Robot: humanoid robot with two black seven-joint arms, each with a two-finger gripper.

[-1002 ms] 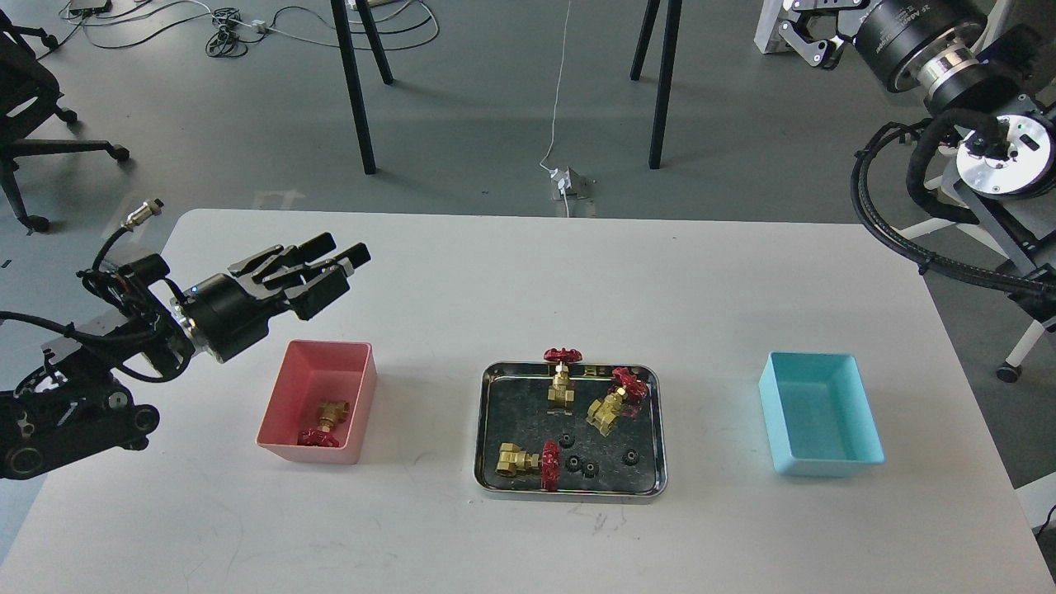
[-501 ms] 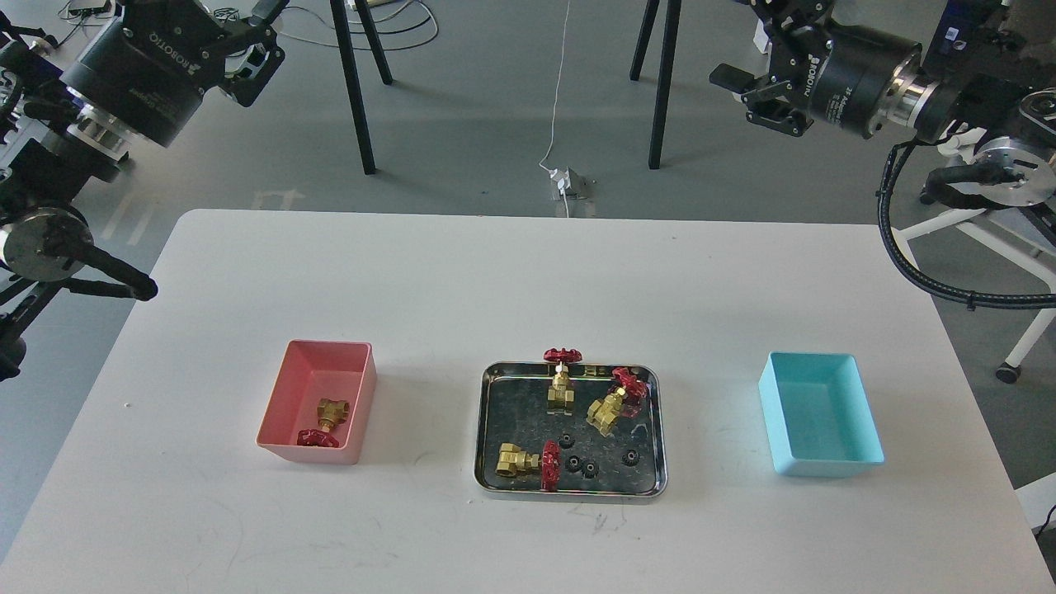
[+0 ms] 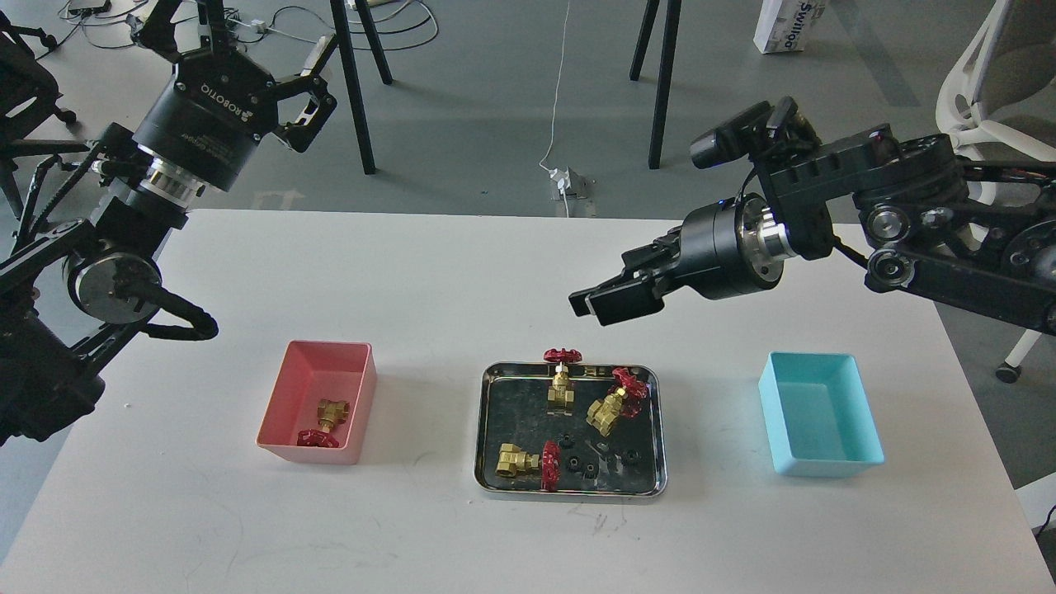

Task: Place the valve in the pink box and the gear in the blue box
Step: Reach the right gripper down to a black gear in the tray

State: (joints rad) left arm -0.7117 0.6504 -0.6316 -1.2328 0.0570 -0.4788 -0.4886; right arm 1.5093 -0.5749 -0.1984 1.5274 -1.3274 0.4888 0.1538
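White table [image 3: 495, 272]: right hand [image 3: 596, 307], fingers seemingly together, should open and drop squarely onto a gear [image 3: 589, 469]; left hand [image 3: 239, 33] idles open.

A white table [image 3: 462, 272] with rounded corners fills the lower part of the view, its top faintly scuffed near the front edge. Beyond it lies a smooth grey floor [image 3: 495, 99]. Four thin black legs [image 3: 356, 91] of some stand rise from the floor, two to the left of centre and two to the right. A white cable [image 3: 561, 74] runs down the floor to a small grey socket box [image 3: 569, 181] just behind the table. Tangled dark and white cords [image 3: 247, 25] lie at the top left. A black office chair [image 3: 25, 74] stands at the far left, a white chair [image 3: 982, 82] at the far right. A white carton [image 3: 784, 25] with blue print sits at the top right. The light is even and soft.
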